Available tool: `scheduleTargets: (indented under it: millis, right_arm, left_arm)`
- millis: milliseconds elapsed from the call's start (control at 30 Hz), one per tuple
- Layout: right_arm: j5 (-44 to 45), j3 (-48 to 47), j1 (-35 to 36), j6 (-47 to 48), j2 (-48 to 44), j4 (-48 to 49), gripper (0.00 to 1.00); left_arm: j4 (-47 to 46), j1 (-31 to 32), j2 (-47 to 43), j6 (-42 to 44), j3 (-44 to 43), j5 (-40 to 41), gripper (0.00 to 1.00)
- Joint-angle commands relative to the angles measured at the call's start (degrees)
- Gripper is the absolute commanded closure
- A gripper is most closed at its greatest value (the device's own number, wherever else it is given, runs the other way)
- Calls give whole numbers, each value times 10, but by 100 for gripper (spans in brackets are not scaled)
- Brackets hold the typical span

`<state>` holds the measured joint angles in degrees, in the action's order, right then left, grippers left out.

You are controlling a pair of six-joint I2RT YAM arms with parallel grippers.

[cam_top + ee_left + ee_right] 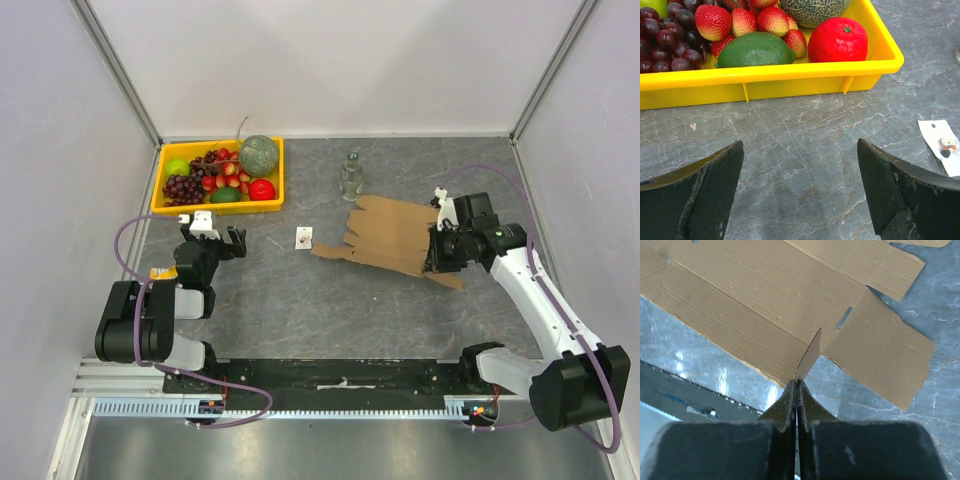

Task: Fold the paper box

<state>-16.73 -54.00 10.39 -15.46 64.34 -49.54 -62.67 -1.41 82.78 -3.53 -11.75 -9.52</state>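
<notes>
The grey marbled counter point(330, 310) lies under everything. The paper box point(385, 232) is a flat brown die-cut cardboard sheet with flaps. It is opened out and held up off the counter at its right side, spreading away from the right end effector point(437, 255) toward the middle of the counter. In the right wrist view most of the sheet stretches flat ahead of the fingertips. One small flap stands upright, edge-on, and runs straight into the tips.

The right end effector has its fingers point(782, 405) pressed together and pinches that upright flap at the sheet's near right edge.

The yellow tray point(157, 190) sits just ahead of the left end effector point(222, 240), with bare counter between the two. It holds a netted melon point(258, 155), a red round fruit point(837, 39), a green lime-like fruit point(755, 50), strawberries point(712, 21) and dark grapes point(665, 40).

The left end effector is spread wide and holds nothing. It hovers over bare counter well apart from the cardboard, and its two dark fingers point(695, 195) frame the tray's front wall.

A small clear bottle point(351, 176) stands upright beyond the sheet's far edge, away from the right end effector. A little white tag point(304, 238) lies flat between the left end effector and the cardboard, near the sheet's left edge.
</notes>
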Motion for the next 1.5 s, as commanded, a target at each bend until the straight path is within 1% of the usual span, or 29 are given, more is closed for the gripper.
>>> scheduleTargets:
  millis: [0,167,267,400,500,600,800,1000,1133,1233,1267,1300,1333,1400,1467]
  right_arm:
    - [-20,-41,37,32,2,-63,100]
    - [-16,-66,62,52,-5,-81,100]
    - [-35,-83,75,60,-11,-90,100]
    - [-38,-102,87,72,-17,-103,100]
    - [-68,-96,99,76,-13,-92,100]
    - [-78,-88,117,72,-11,-73,100]
    - [-81,-117,135,76,-9,-82,100]
    - [-136,-127,148,80,-8,-79,100]
    - [-156,-119,176,76,-3,-57,100]
    - [-149,-115,194,69,13,-34,100]
    - [-140,-114,198,66,19,-27,99]
    - [-129,-113,200,63,25,-19,95]
    - [-108,-113,200,57,30,-14,88]
    - [-51,-113,200,42,37,1,83]
    - [21,-113,200,26,44,15,76]
  left_arm:
    - [-18,3,-1,32,-16,-1,0]
    - [-18,3,0,32,-16,-1,0]
    - [-18,3,0,32,-15,-1,0]
    - [-18,3,-1,32,-16,-1,0]
    - [-19,2,-1,32,-16,-1,0]
    - [-18,3,0,31,-16,-1,0]
    - [-18,3,-1,31,-16,-1,0]
    - [-19,2,-1,31,-16,-1,0]
    - [-18,2,-1,32,-16,-1,0]
    - [-19,2,-1,32,-15,-1,0]
    - [-18,3,0,32,-15,-1,0]
    - [-19,3,0,32,-16,-1,0]
    - [-19,3,-1,32,-16,-1,0]
    - [-19,3,-1,32,-15,-1,0]
    - [-18,3,0,32,-15,-1,0]
